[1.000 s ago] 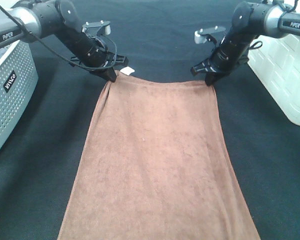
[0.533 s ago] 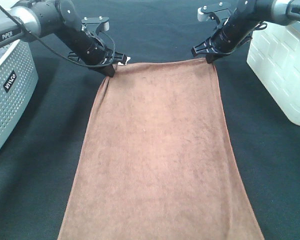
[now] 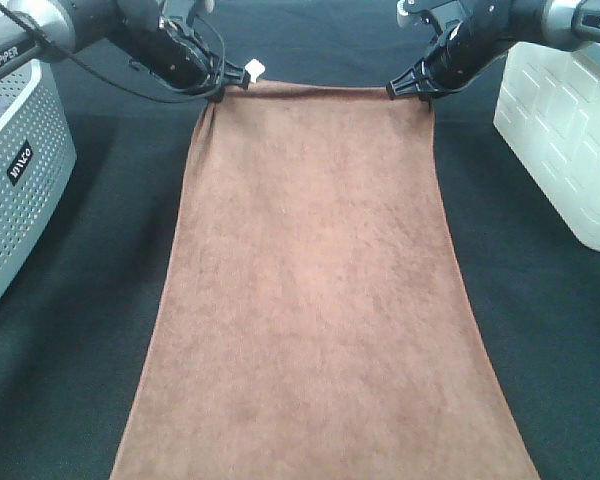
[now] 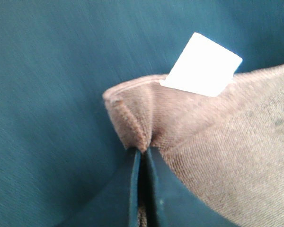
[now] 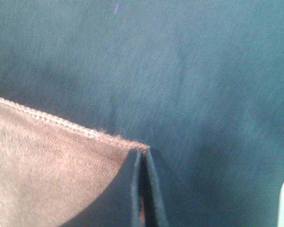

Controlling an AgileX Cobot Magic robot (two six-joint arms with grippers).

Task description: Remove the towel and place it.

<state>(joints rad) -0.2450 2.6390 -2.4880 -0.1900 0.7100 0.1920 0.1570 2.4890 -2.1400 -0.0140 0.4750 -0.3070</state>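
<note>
From the high camera, the towel is spread out lengthwise down the middle of the tabletop, running from near the far edge to the near edge, where it passes out of view, with its far end held up off the tabletop. The left hand grips the towel's far left corner, just beside the small white tag. The right hand grips the far right corner. The far hem is stretched straight between them. A grey perforated basket stands at the left edge of the tabletop, apart from the towel, and a white bin stands at the right edge, also apart.

In the left wrist view, the left hand is clenched on the towel, its two dark jaws pressed together with the bunched corner pinched between them. The white tag sticks out from the hem over the dark tabletop.

In the right wrist view, the right hand is likewise clamped tight on the towel, at the very tip of the stitched corner, with the dark tabletop beyond.
</note>
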